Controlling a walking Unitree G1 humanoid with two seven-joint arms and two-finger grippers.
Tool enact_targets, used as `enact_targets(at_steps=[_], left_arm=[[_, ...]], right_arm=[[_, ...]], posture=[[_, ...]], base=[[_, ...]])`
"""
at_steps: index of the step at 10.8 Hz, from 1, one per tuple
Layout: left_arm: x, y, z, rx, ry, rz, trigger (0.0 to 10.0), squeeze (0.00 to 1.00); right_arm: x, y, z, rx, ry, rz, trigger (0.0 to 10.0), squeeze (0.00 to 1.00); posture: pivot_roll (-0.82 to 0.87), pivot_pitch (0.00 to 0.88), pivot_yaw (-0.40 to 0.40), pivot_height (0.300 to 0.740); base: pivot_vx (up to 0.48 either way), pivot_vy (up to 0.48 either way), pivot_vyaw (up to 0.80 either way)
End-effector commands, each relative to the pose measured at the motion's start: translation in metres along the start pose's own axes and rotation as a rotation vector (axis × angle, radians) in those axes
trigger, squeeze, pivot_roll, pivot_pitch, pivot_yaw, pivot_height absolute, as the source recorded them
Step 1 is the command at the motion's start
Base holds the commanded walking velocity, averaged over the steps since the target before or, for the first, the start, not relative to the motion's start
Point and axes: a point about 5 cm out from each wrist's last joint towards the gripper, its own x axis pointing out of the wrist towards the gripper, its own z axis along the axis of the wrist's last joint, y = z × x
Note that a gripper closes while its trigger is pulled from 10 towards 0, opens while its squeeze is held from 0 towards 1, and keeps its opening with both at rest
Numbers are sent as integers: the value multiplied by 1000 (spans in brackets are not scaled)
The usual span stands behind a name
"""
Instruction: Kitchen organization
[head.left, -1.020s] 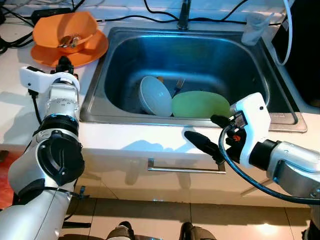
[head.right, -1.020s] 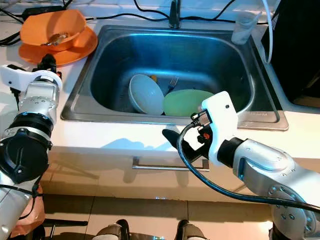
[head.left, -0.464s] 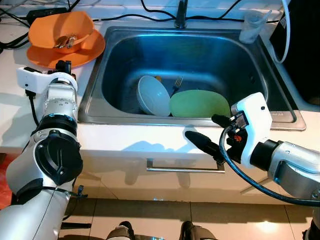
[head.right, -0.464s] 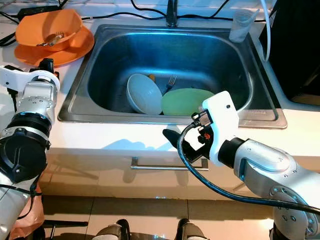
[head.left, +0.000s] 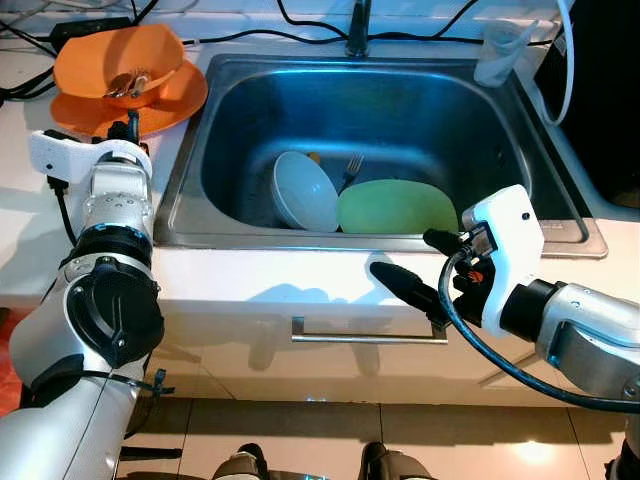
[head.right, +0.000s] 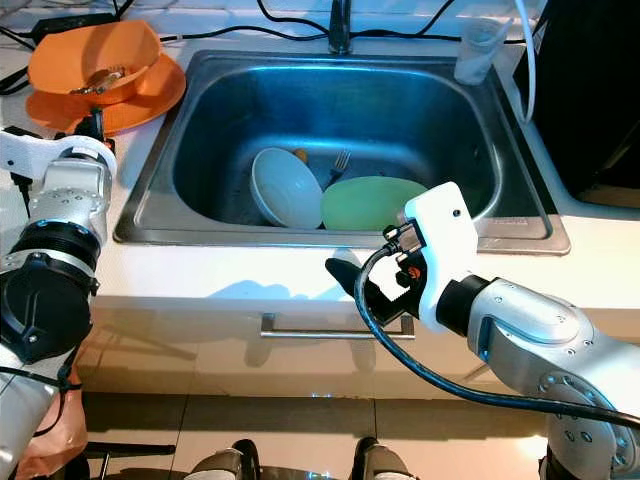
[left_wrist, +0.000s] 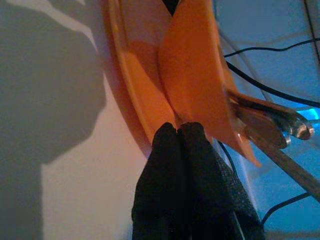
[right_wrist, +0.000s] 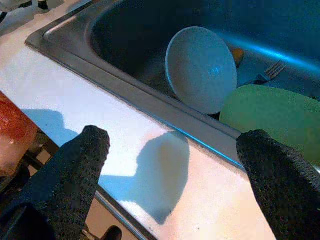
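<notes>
An orange bowl (head.left: 124, 64) sits inside an orange plate (head.left: 178, 98) on the worktop (head.left: 30, 215), near its back edge and just beside the sink (head.left: 192, 190). Metal cutlery (head.left: 128, 84) lies in the bowl. In the sink a pale blue-grey bowl (head.left: 305, 190) stands tilted on its edge, touching a green plate (head.left: 397, 207) that lies beside it. A fork (head.left: 353, 168) rests behind them. A clear cup (head.left: 495, 55) stands at the sink's far corner.

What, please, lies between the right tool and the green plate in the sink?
In the right wrist view, a bare strip of white counter and the sink's steel rim lie between the open right tool and the green plate.
</notes>
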Motion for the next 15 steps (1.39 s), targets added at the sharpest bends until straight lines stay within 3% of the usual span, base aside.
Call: enact_targets(at_steps=[1, 4, 7, 15], left_arm=[[-7, 39, -21, -31, 89, 164, 0, 0], [-8, 38, -27, -43, 119, 154, 0, 0], [-5, 24, -26, -61, 124, 118, 0, 0], [-8, 34, -28, -35, 162, 126, 0, 0]], right_arm=[[-2, 1, 2, -12, -6, 3, 10000, 0], [0, 1, 2, -9, -8, 8, 10000, 0], [2, 1, 2, -6, -8, 12, 10000, 0], [8, 1, 1, -1, -16, 32, 10000, 0]], posture=[[-231, 216, -13, 740], [-220, 217, -14, 740], [-204, 216, -13, 740], [-162, 209, -18, 740]], base=[[0, 0, 0], [0, 0, 0], [0, 0, 0], [0, 0, 0]])
